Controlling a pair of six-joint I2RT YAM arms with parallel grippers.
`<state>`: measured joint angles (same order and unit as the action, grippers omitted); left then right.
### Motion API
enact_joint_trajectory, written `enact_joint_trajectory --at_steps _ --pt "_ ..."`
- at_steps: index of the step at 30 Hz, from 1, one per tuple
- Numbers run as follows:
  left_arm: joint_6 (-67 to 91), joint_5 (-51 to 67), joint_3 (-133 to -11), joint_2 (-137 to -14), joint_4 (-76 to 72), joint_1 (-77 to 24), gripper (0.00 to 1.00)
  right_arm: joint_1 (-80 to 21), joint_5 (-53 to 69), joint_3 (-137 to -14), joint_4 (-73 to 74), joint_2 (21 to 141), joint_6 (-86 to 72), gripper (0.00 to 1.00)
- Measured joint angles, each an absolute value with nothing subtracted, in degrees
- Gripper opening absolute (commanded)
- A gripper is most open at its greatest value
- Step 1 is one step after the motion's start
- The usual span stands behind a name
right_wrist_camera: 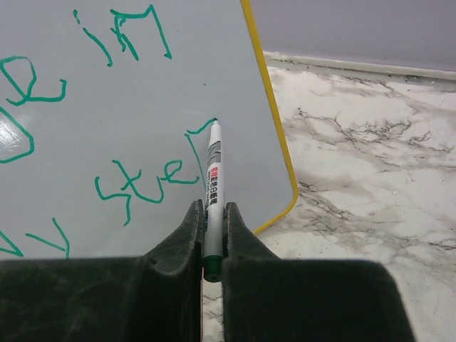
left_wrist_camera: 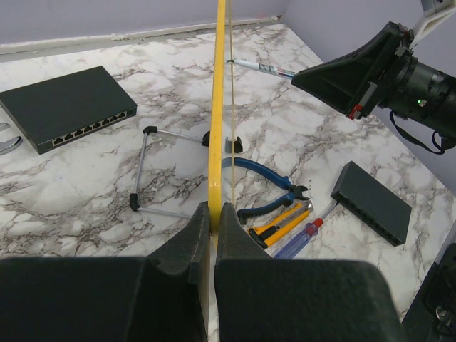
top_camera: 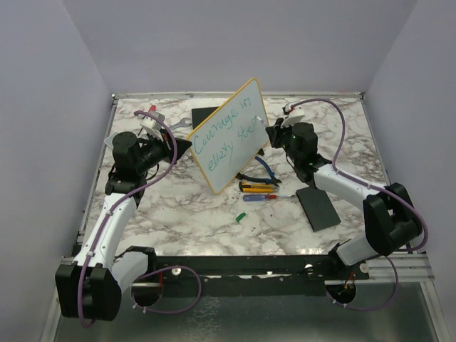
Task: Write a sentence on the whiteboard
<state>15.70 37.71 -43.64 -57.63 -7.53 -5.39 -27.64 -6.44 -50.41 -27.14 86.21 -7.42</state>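
Looping across the glossy, yellow-rimmed whiteboard [top_camera: 229, 139] runs the teal sentence [top_camera: 224, 125].

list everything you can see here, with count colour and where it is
whiteboard: 1, white, yellow rim, held tilted over mid table
sentence: 1, teal, two lines on the whiteboard
marker: 1, white, tip at the last word
network switch: 1, black, back of table
black box: 1, black, right side
pliers: 1, blue handles, under the board
utility knife: 1, yellow, beside the pliers
screwdriver: 1, red and blue, beside the knife
cap: 1, green, nearer the arms than the tools
wire stand: 1, metal, flat on table
wrench: 1, silver, back left
table: 1, marble
left pincer: 1, black, shut on whiteboard edge
right pincer: 1, black, shut on marker
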Motion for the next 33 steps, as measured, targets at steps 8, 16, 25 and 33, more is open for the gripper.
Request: enact_joint_trajectory --at_steps 8,16,25,33 --pt "15.7 37.7 -43.6 -57.6 -7.5 -5.4 0.00 -27.6 -6.3 -49.5 -27.1 86.2 -7.4 0.01" --pt "15.7 37.7 -43.6 -57.6 -7.5 -5.4 0.00 -27.6 -5.2 -47.7 -26.9 85.6 -7.5 0.01" --pt "15.8 37.7 -43.6 -57.6 -7.5 -5.4 0.00 -27.6 -2.6 -46.7 -26.9 84.4 -7.4 0.01" --pt "15.8 37.7 -43.6 -57.6 -7.5 -5.4 0.00 -27.8 -2.1 -45.5 -26.8 82.7 -7.4 0.01"
